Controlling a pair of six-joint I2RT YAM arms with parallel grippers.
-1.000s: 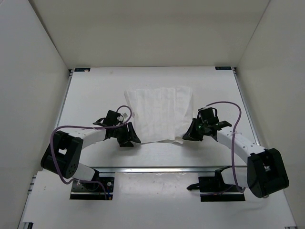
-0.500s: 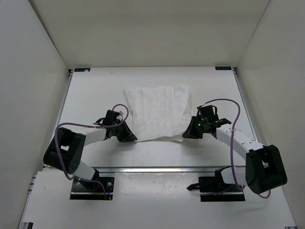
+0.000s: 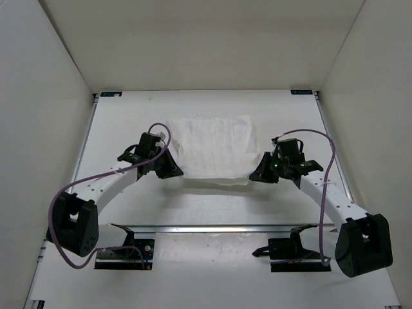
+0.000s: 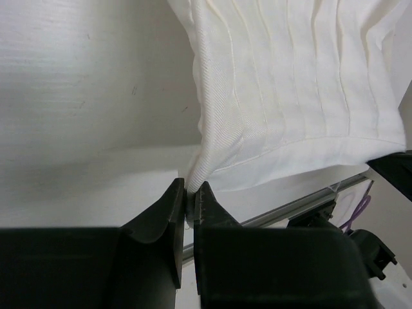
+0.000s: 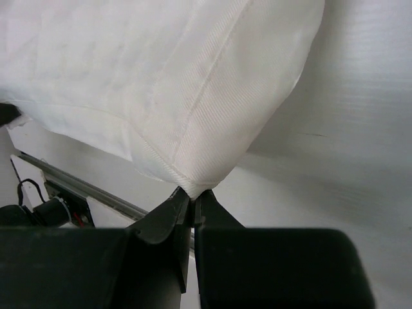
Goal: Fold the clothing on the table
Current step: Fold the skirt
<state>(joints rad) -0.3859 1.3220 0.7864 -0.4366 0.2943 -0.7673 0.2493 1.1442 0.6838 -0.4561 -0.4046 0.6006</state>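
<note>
The clothing (image 3: pixel 212 151), a white wrinkled fabric piece, lies in the middle of the table (image 3: pixel 129 122), its near edge raised between both arms. My left gripper (image 3: pixel 172 172) is shut on the near left corner; in the left wrist view the clothing (image 4: pixel 290 96) runs down into the pinched gripper (image 4: pixel 190 193). My right gripper (image 3: pixel 256 175) is shut on the near right corner. The right wrist view shows the clothing (image 5: pixel 161 84) drawn to a point inside the closed gripper (image 5: pixel 192 198). The far edge rests on the table.
White walls (image 3: pixel 51 77) enclose the table on three sides. An aluminium rail (image 3: pixel 219 227) crosses the near edge in front of both arm bases. Purple cables (image 3: pixel 325 161) loop off each arm.
The left gripper closed on the near left corner. Both grippers then moved away from the bases, lifting the near edge of the clothing and carrying it toward the far edge.
</note>
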